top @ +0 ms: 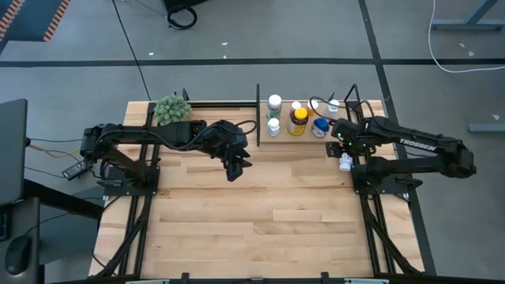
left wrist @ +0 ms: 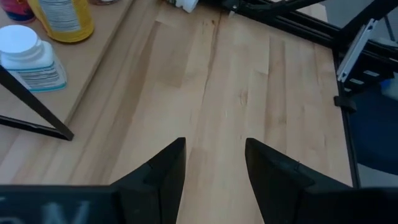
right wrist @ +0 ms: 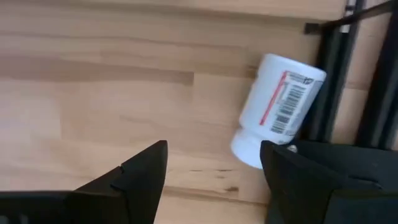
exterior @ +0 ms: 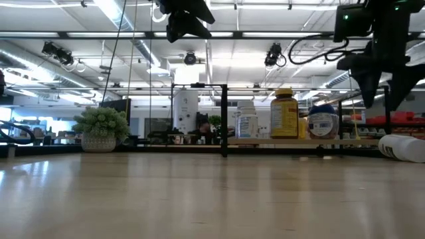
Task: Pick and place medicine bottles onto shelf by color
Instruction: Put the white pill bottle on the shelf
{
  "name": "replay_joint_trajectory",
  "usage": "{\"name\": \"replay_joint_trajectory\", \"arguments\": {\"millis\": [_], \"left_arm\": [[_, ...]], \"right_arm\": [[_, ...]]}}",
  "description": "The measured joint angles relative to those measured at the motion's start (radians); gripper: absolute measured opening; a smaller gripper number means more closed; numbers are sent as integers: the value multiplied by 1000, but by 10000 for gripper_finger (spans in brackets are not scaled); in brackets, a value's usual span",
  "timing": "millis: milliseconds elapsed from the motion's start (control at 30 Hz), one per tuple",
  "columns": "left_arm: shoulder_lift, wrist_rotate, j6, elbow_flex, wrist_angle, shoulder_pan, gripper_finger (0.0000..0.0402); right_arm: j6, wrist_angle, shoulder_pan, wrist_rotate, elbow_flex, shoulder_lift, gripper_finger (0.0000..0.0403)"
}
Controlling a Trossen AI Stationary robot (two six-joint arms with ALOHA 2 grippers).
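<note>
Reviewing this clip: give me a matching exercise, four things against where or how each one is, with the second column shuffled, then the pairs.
Column one:
1. white bottle with a red-striped label
2. amber bottle with a yellow lid
3. green fuzzy plant ball
4. left gripper

Column two:
A. upright on the light wooden shelf
B. open and empty, above bare tabletop
C. lying on its side on the tabletop by the right arm's base
D. at the table's far edge, left of the shelf

Pairs: 1-C, 2-A, 3-D, 4-B

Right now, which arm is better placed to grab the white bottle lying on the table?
Right: its open pincer hangs just above the lying white bottle. The left pincer is open too, but mid-table, far off.
</note>
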Motion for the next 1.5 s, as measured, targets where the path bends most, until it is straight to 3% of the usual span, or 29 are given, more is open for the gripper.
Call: {"name": "replay_joint_trajectory", "arguments": {"millis": [267,500,967,1233,1500], "left_arm": [[0,10,0,0,-26,-2,172],[0,10,3,0,-29,-17,172],[0,11,-7,0,-30,-17,172],[0,9,-7,0,-29,-17,172],[0,9,-7,0,-29,-17,172]], "right_arm": [[-109,-52,-122,5,10,33,237],[-229,-70,-199,-58,9,61,225],[-331,-72,-281,-31,9,113,216],[-324,-72,-294,-14,9,113,216],[-191,49,-292,39,9,113,216]]}}
